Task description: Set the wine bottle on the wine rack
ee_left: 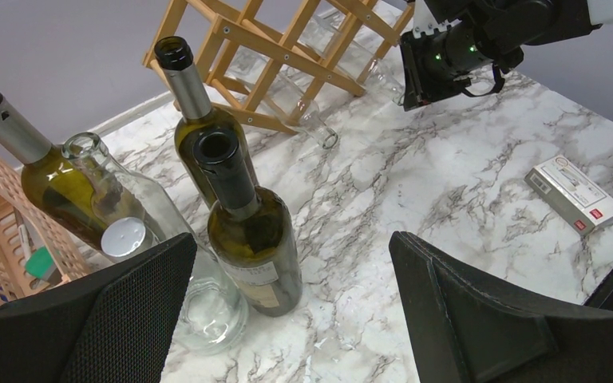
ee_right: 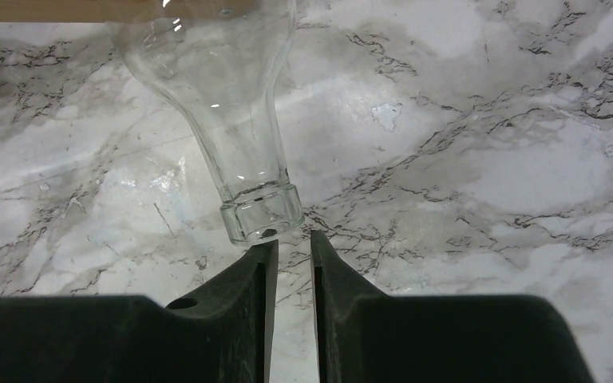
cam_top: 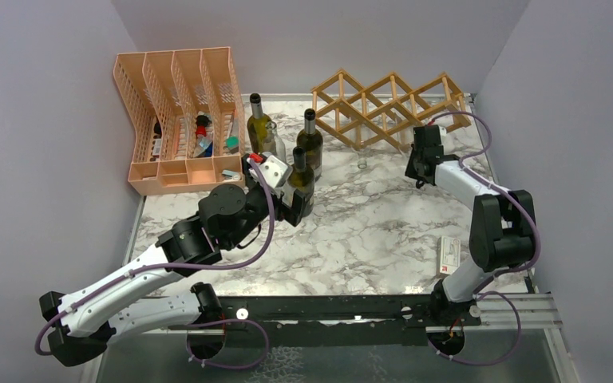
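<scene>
The light wooden lattice wine rack [cam_top: 391, 108] stands at the back right and also shows in the left wrist view [ee_left: 287, 40]. Clear bottles lie in its cells. A dark green wine bottle [cam_top: 301, 179] stands upright on the marble. My left gripper [cam_top: 291, 198] is wide open beside it. In the left wrist view the bottle [ee_left: 251, 239] stands ahead of the fingers, nearer the left one [ee_left: 88, 319]. My right gripper [ee_right: 294, 239] is almost shut with nothing between its jaws. Its tips are at the mouth of a clear bottle [ee_right: 231, 104] lying in the rack.
Two more green bottles [cam_top: 257, 120] [cam_top: 310, 142] and clear glass bottles [ee_left: 199, 311] stand close behind and left of the dark bottle. A peach mesh file organizer [cam_top: 179, 120] is at the back left. A small white box [cam_top: 449, 255] lies near the right arm.
</scene>
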Available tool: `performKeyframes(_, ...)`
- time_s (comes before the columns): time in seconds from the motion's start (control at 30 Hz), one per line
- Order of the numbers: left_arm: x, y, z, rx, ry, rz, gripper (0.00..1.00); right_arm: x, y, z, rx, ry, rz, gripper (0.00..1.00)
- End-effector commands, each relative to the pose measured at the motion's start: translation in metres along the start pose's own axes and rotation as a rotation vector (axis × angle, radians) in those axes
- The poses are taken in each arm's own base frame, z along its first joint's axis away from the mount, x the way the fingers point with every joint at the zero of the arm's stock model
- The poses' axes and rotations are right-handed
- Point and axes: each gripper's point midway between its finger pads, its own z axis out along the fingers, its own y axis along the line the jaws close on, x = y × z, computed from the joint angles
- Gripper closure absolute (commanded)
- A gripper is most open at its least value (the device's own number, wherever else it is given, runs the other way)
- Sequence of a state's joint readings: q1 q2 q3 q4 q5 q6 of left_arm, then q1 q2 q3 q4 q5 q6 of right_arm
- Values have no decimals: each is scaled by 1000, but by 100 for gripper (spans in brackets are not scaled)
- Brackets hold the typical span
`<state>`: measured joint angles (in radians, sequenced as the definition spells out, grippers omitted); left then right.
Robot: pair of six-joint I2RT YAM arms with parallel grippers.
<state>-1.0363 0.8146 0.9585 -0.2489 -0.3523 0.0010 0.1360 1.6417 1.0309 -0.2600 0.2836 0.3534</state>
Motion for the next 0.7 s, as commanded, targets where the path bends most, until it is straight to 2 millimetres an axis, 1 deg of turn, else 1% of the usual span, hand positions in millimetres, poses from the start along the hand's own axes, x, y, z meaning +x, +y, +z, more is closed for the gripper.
performKeyframes(0.0,-14,3,-1,-20,-31,-21,1,-18,7,2,-22,-46,27,76)
performKeyframes(0.13,-15,4,0,-26,-32,-20,1,-12,8,-9,-50,-27,33,72)
performKeyframes(0.27,-16,8,1,-53,-32,-18,1,0,17,-30,-140,27,10,67)
performKeyframes(0.43,-23,23,0,-142,-45,-35,1,-3,41,-76,-358,-6,-32,58)
performKeyframes(0.57,-33,38,-1,-235,-71,-77,1,-12,75,-128,-579,-64,-103,57)
performKeyframes(0.67,-39,50,-3,-317,-83,-109,1,-16,105,-167,-692,-111,-195,52)
